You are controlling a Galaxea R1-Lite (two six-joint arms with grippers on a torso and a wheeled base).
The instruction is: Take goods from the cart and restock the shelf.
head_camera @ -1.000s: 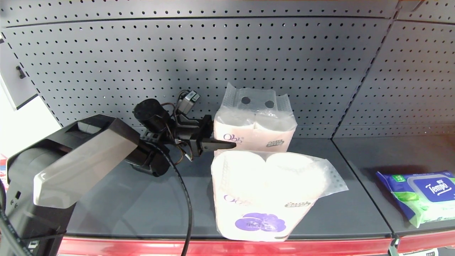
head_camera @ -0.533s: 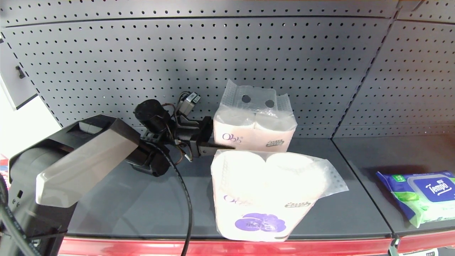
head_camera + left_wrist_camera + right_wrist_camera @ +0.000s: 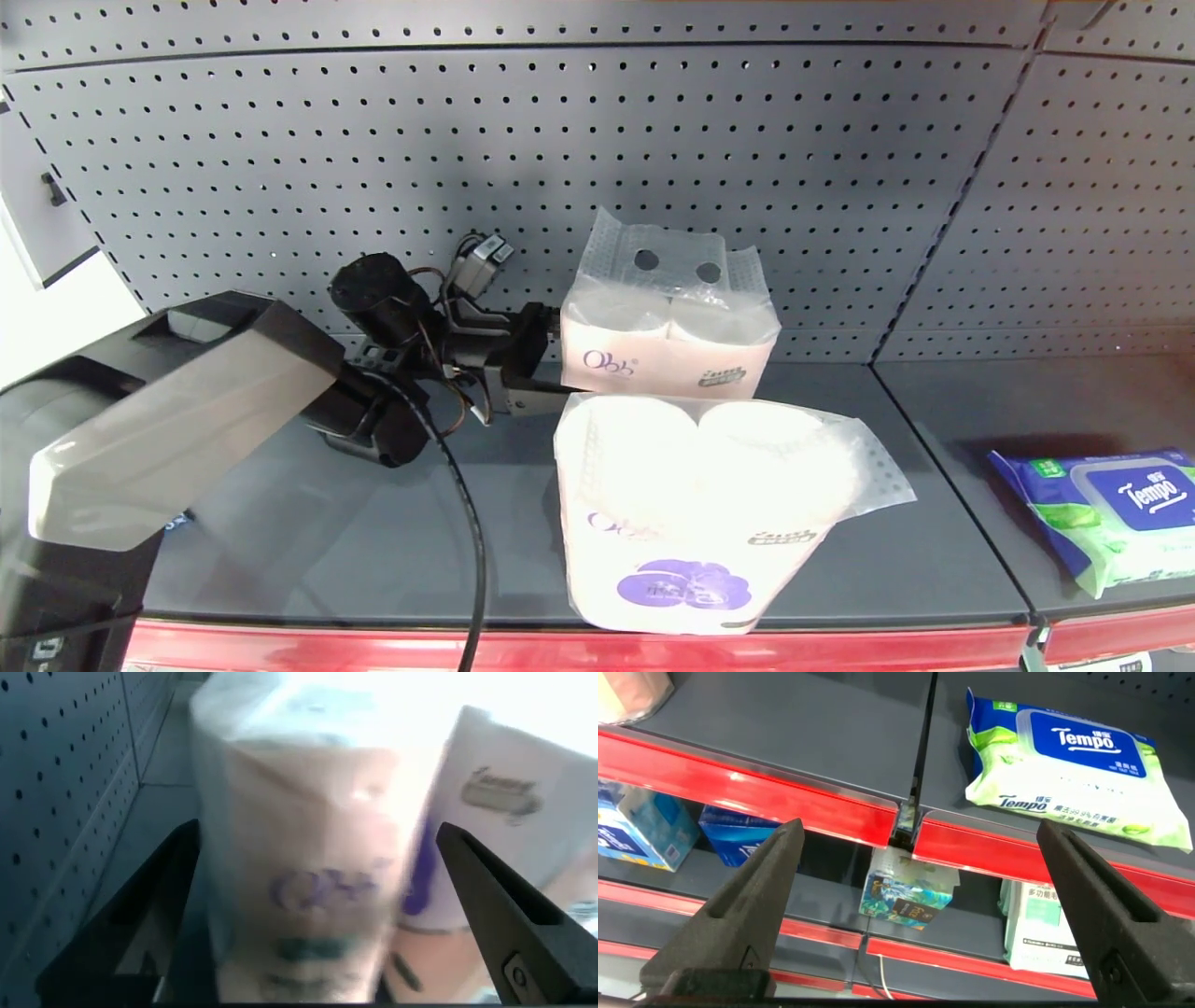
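With the left end effector (image 3: 549,366) spread open at the side of the rear pack (image 3: 667,327), which stands at the back of the shelf (image 3: 327,523), a finger could snag the wrap and shove the front pack (image 3: 691,504) off the edge.

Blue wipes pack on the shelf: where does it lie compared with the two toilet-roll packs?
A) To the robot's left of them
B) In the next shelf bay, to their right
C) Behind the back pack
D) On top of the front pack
B: the wipes pack lies flat past the shelf seam, to the right of the front roll pack and the back roll pack.
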